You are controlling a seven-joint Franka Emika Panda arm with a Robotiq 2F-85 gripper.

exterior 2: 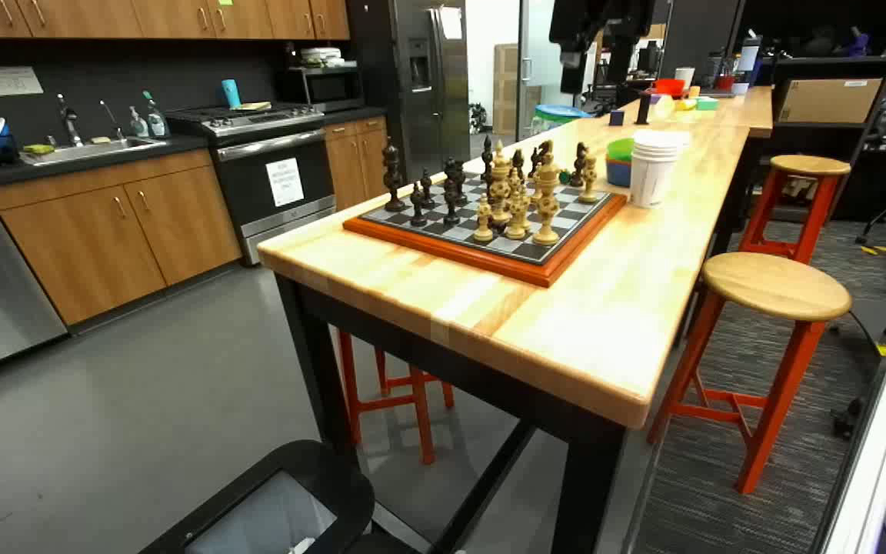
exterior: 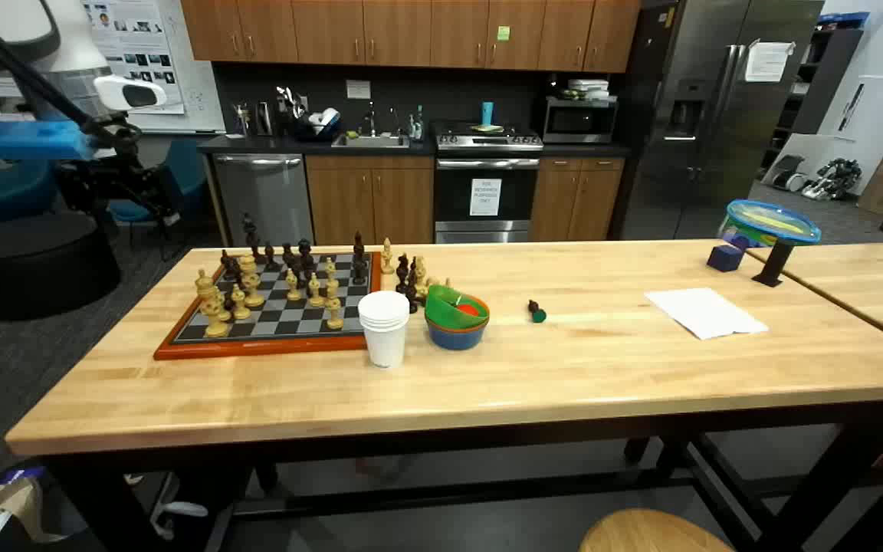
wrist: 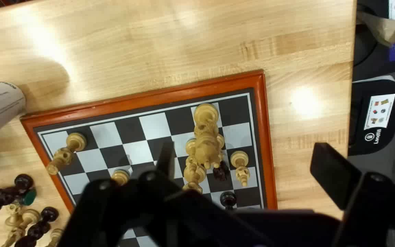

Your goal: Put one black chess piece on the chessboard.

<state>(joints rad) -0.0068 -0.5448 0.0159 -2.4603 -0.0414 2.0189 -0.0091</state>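
Note:
The chessboard (exterior: 265,349) lies on the table with several light and dark pieces standing on it. It also shows in an exterior view (exterior 2: 451,245) and in the wrist view (wrist: 149,97). A black chess piece (exterior: 402,274) stands off the board beside its edge, among other dark and light pieces. Another black piece with a green base (exterior: 535,310) lies on its side on the bare table. In the wrist view, dark pieces (wrist: 36,230) show left of the board. My gripper (wrist: 243,154) is open and empty, high above the board's edge; it shows in both exterior views (exterior: 139,205) (exterior 2: 597,61).
A stack of white cups (exterior: 385,330) stands at the board's corner. Green and blue bowls (exterior: 457,330) stand beside it. A white paper (exterior: 706,313), a purple block (exterior: 725,257) and a dark stand (exterior: 775,264) are farther along the table (exterior: 602,376).

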